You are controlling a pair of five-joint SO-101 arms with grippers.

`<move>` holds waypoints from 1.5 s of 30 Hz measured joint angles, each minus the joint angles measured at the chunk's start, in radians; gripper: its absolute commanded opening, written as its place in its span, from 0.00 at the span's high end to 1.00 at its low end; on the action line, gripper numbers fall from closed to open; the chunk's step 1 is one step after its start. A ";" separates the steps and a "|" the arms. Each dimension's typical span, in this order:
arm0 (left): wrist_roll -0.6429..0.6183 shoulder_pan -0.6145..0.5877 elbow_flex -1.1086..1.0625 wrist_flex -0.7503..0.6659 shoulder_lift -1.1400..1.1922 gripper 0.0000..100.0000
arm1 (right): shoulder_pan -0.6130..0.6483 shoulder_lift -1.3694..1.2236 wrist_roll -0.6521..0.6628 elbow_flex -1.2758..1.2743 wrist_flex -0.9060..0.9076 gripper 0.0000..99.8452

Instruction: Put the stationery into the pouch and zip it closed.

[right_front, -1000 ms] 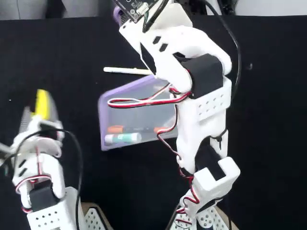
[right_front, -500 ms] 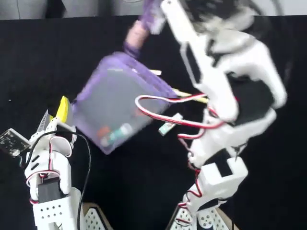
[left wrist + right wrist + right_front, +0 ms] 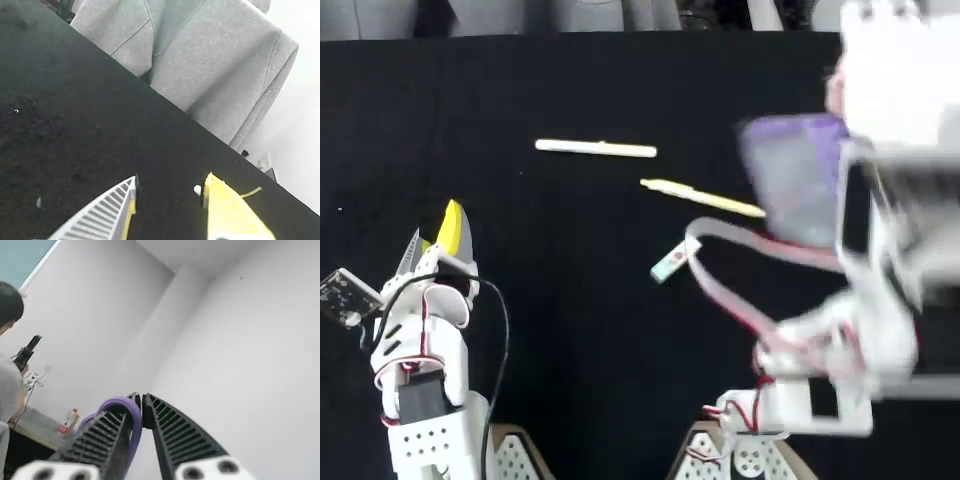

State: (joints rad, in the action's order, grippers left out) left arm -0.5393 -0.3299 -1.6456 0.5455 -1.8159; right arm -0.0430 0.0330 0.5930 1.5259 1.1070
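Pinching pouch [image 3: 790,180] strap, right end effector [image 3: 140,400] high above table [image 3: 520,90].

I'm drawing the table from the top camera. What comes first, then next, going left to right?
left gripper → white pen → yellow pen → purple pouch
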 measured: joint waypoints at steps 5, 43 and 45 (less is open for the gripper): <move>0.002 0.002 -0.009 0.000 0.000 0.77 | -0.060 0.230 0.003 -0.196 -0.025 0.99; 0.476 0.753 0.651 0.092 0.911 0.78 | -0.784 0.425 -0.138 -0.844 0.204 0.99; 0.474 0.764 0.764 0.092 1.102 0.78 | -0.812 0.425 -0.138 -0.844 0.204 0.99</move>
State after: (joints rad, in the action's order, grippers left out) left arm -0.0652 0.4342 -0.8815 0.6375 -0.7142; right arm -0.8546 0.4580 0.4549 0.6820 1.3111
